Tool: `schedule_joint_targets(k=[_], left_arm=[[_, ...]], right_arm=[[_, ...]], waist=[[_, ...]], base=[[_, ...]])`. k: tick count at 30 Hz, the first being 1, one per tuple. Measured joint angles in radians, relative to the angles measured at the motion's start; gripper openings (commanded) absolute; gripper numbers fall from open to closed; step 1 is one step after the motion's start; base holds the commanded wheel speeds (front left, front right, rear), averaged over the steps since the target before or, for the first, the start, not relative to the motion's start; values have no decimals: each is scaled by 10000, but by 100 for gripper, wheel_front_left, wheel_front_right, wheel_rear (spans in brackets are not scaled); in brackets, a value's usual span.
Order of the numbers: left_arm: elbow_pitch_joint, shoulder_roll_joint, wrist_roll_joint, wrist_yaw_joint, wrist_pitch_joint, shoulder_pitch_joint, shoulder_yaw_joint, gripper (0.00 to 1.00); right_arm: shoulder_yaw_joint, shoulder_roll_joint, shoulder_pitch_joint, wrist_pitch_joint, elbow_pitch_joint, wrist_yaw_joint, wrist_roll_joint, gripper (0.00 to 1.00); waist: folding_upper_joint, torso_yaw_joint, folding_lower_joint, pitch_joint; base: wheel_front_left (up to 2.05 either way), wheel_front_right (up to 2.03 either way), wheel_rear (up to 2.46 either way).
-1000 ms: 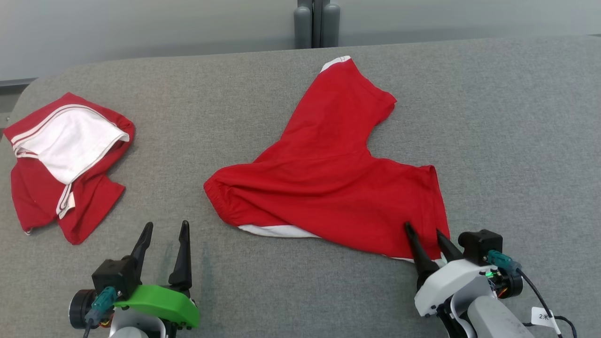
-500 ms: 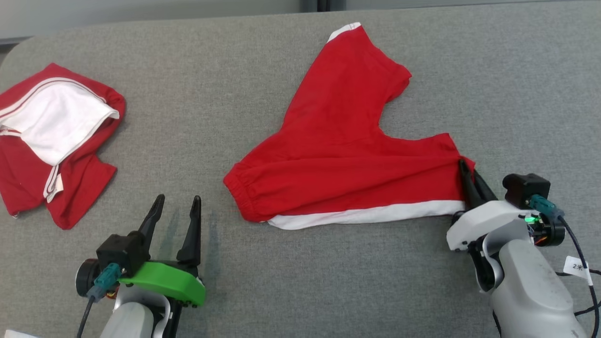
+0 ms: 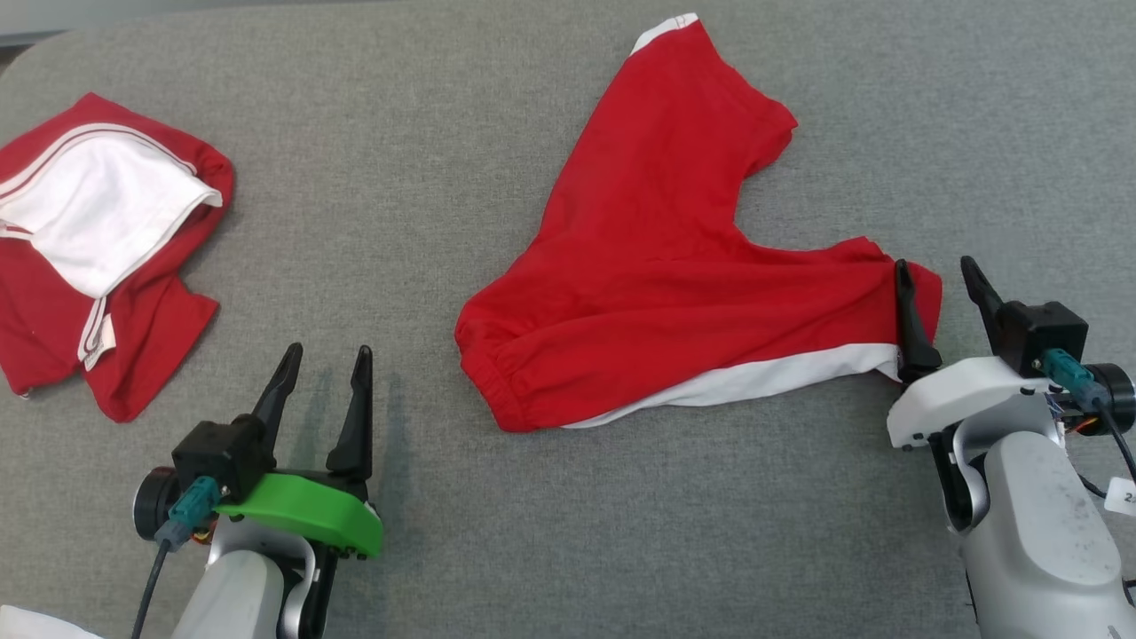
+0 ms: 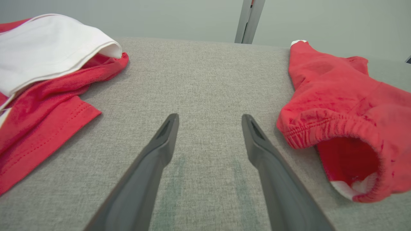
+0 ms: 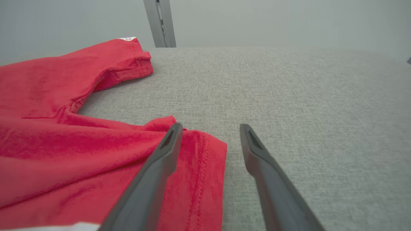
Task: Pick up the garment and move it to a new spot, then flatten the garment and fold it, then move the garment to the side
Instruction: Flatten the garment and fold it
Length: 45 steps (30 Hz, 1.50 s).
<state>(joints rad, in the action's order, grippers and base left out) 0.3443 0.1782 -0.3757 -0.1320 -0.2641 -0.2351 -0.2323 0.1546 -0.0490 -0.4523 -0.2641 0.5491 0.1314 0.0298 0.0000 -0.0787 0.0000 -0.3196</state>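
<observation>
Head view: right pincer (image 3: 934,264) spread, straddling edge of garment (image 3: 674,266).

The head camera looks steeply down on the grey tabletop (image 3: 426,106) from above. Each wrist camera sits low and close over that surface, facing 12 o'clock toward the pale far wall (image 4: 160,12). Both wrist views share the red shorts (image 3: 674,266), at 3 o'clock in the left view and 9 o'clock in the right.

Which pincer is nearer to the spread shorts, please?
Right. The right pincer straddles the leg hem of the shorts; the left pincer stands apart, beyond their waistband.
</observation>
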Motion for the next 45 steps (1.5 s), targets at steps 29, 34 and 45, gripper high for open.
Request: schedule_joint_targets(k=[29, 34, 45], left_arm=[[453, -334, -1363, 0, 0, 1244, -1942, 100], [537, 31, -2263, 0, 0, 788, -2713, 100], [-21, 504, -2999, 0, 0, 147, -2976, 0]], right_arm=[[-848, 4, 2987, -2, -3162, 0, 150, 100], [-928, 2, 2860, -2, -3198, 0, 132, 100], [-1112, 2, 2753, 0, -3241, 0, 121, 100]], waist=[[0, 868, 0, 1927], [0, 1121, 0, 1556], [0, 1523, 0, 908]], base=[[0, 0, 0], [0, 0, 0], [0, 0, 0]])
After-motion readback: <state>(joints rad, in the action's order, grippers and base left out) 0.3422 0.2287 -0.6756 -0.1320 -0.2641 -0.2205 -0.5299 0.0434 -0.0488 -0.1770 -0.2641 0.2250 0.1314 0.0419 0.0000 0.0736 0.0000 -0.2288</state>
